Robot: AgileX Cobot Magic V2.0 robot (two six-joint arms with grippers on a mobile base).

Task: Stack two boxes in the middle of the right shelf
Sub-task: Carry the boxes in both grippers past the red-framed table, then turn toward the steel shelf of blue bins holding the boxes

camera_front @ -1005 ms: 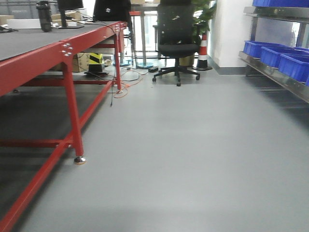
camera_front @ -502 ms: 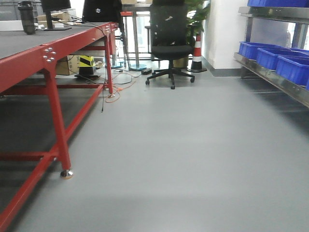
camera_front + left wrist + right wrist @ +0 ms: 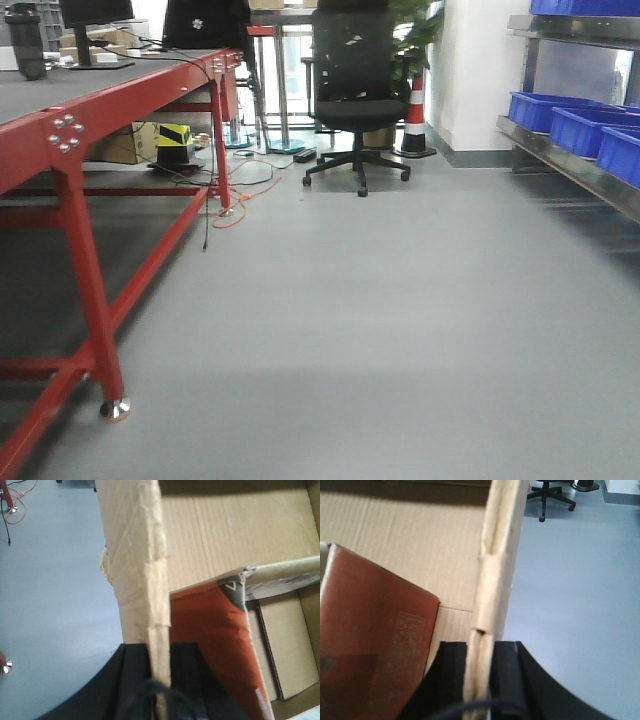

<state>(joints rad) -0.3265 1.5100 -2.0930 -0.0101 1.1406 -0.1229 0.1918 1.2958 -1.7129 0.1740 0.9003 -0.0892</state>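
Note:
The large brown carton shows in both wrist views, open at the top. My left gripper [image 3: 159, 680] is shut on its left wall [image 3: 137, 570], and my right gripper [image 3: 480, 680] is shut on its right wall [image 3: 500, 555]. The carton hangs above the grey floor. A second box with a red printed face [image 3: 210, 630] lies tilted inside the carton; it also shows in the right wrist view [image 3: 370, 645]. The steel shelf [image 3: 575, 165] runs along the right edge of the front view, some way ahead. Neither gripper nor carton shows in the front view.
Blue bins [image 3: 545, 108] sit on the shelf tier. A red-framed table [image 3: 70, 135] runs along the left, its near leg [image 3: 95, 320] close by. A black office chair [image 3: 355, 100], a striped cone [image 3: 414, 120] and floor cables [image 3: 235, 190] lie ahead. Open grey floor [image 3: 380, 320] lies between.
The front view has advanced along the aisle: the near table leg has slid left and lower in the frame, and the chair looks nearer.

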